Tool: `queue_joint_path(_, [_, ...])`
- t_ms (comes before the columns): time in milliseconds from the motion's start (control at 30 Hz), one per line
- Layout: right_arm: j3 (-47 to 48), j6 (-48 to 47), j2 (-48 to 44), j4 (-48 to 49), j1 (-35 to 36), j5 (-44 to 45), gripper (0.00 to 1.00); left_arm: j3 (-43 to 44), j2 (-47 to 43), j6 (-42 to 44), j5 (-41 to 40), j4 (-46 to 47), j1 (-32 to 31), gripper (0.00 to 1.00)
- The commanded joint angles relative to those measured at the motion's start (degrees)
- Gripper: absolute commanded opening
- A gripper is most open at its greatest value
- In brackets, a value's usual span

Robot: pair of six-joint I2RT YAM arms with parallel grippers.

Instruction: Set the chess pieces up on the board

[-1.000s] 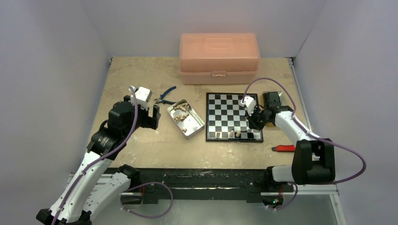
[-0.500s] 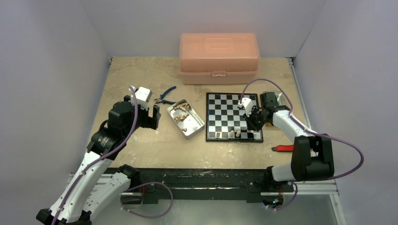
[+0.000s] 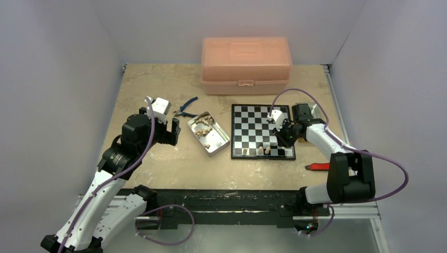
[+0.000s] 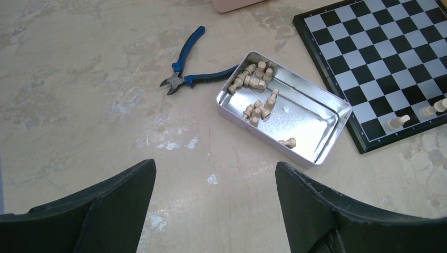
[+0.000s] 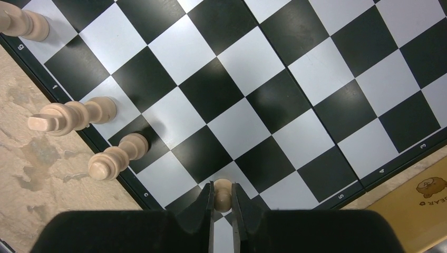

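The board (image 3: 253, 118) lies right of centre. Three tan chess pieces (image 3: 260, 150) stand along its near edge and show in the right wrist view (image 5: 71, 116). My right gripper (image 3: 283, 138) hangs low over the board's near right corner. In its own view the right gripper (image 5: 222, 203) is just opening around a tan pawn (image 5: 222, 191) above a white square of the board (image 5: 240, 129). My left gripper (image 3: 171, 132) is open and empty over bare table (image 4: 216, 168), left of the metal tin (image 4: 337, 113), which holds several tan pieces (image 4: 255, 79).
A large pink box (image 3: 245, 64) stands behind the board. Blue-handled pliers (image 3: 186, 108) lie just behind the tin (image 3: 217, 143). A red-handled tool (image 3: 319, 166) lies near the front right of the board. The board's left part shows in the left wrist view (image 4: 369, 63).
My right arm has shifted slightly over the board's near right corner, and its gripper has begun to open. The left arm has not moved.
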Motion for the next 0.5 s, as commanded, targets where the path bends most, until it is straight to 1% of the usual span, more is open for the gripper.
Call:
queue_joint_path(0, [0.27, 0.47, 0.05, 0.68, 0.24, 1.37, 0.18, 0.93, -0.32, 0.2, 0.66, 1.39, 0.47, 0.83])
queue_joint_path(267, [0.09, 0.82, -0.83, 0.94, 0.35, 1.15, 0.31, 0.88, -0.24, 0.28, 0.66, 1.39, 0.47, 0.83])
queue_joint_path(467, [0.1, 1.15, -2.28, 1.11, 0.32, 0.44, 0.43, 0.89, -0.24, 0.18, 0.78, 1.35, 0.47, 0.83])
